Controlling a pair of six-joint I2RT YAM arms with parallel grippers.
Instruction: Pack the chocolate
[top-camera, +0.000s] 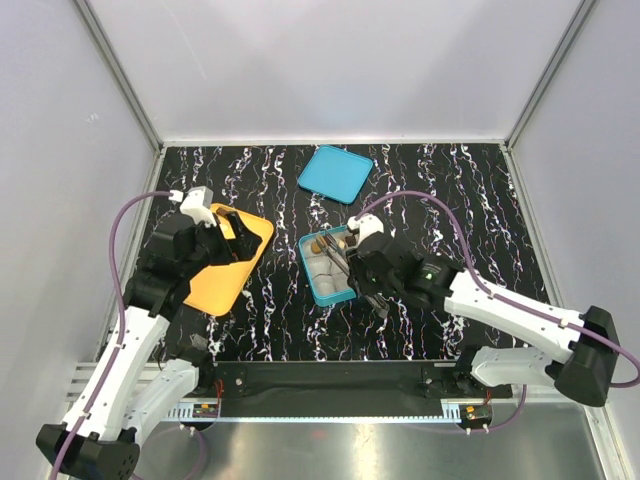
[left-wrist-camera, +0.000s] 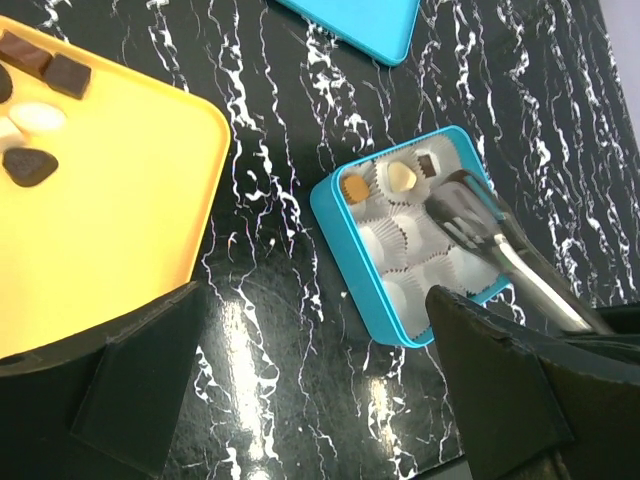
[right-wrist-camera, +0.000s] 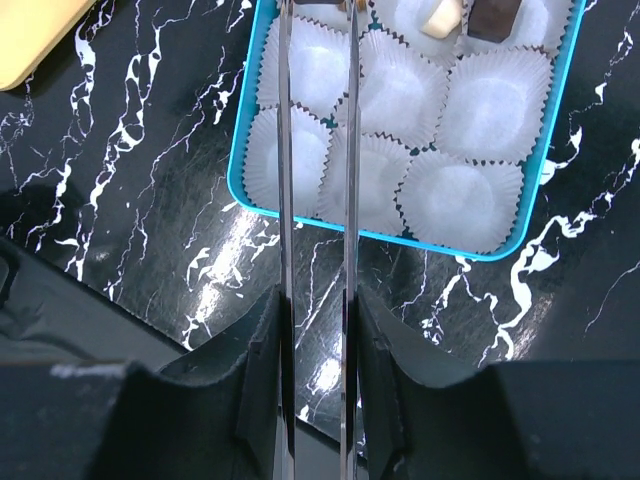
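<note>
Overhead, the left gripper's (top-camera: 232, 238) jaws stand wide apart above the orange tray (top-camera: 220, 285). Its wrist view shows chocolate (left-wrist-camera: 28, 165) loose on that tray and three pieces already in the teal tin (left-wrist-camera: 348, 258). In the right wrist view, the right gripper's (right-wrist-camera: 315, 370) jaws are clamped on metal tongs (right-wrist-camera: 283, 180); the pieces look light, slick and easily marked, so pinch their sides gently.

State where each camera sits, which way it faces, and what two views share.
Top external: high behind the robot, looking down on the table; left arm and right arm show.
Left wrist: over the yellow tray, facing the blue tin; its open jaws frame the bottom.
Right wrist: above the tin, looking down; its jaws grip the tongs.
Both wrist views share tin and tongs.
</note>
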